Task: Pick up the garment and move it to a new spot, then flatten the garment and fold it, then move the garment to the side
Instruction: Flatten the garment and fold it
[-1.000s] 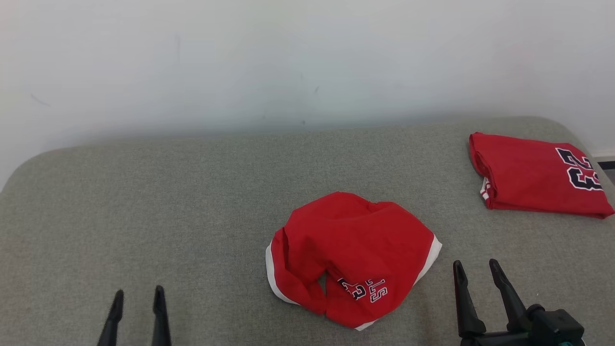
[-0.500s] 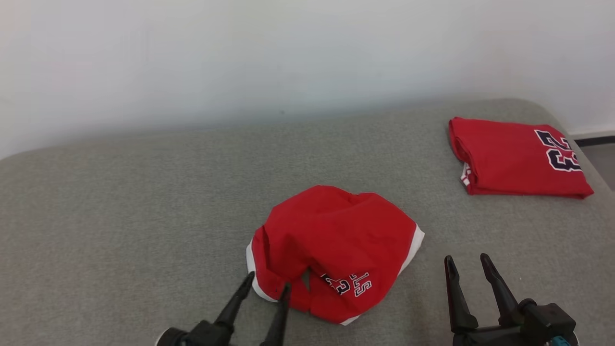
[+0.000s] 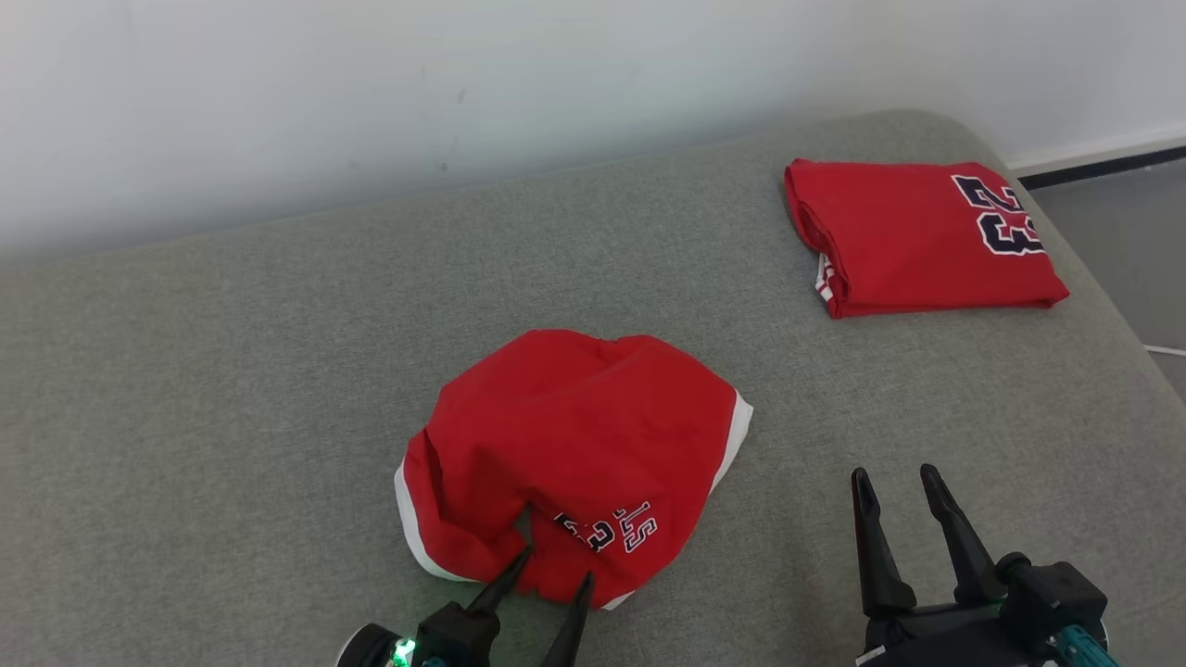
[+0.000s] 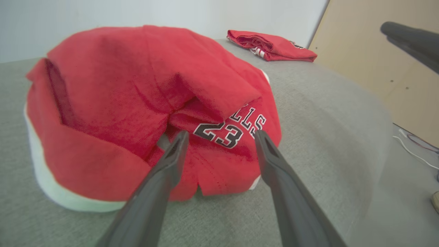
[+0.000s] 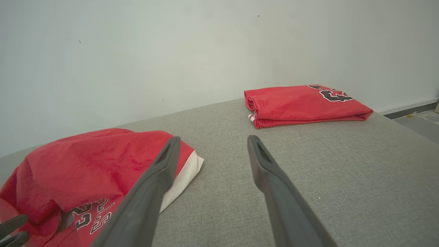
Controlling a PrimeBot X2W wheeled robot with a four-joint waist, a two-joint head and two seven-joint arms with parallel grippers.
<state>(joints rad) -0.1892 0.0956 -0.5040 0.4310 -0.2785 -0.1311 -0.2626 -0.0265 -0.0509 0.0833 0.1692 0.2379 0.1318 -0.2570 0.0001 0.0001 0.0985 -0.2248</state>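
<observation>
Garment (image 3: pixel 574 445) crumpled, print partly hidden, left fingers (image 3: pixel 505 579) spread at its hem, right fingers (image 3: pixel 871 542) spread, empty.

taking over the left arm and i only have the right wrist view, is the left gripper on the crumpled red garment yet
observer: the left gripper is open, fingertips at the crumpled garment's near hem, either side of the 23 print; nothing pinched.
operator: any split in that hem
observer: yes, the left wrist view shows a short slit between the two fingers.
operator: right arm clear of it
observer: the head view shows the right gripper open over bare grey cushion, apart from the garment.
</observation>
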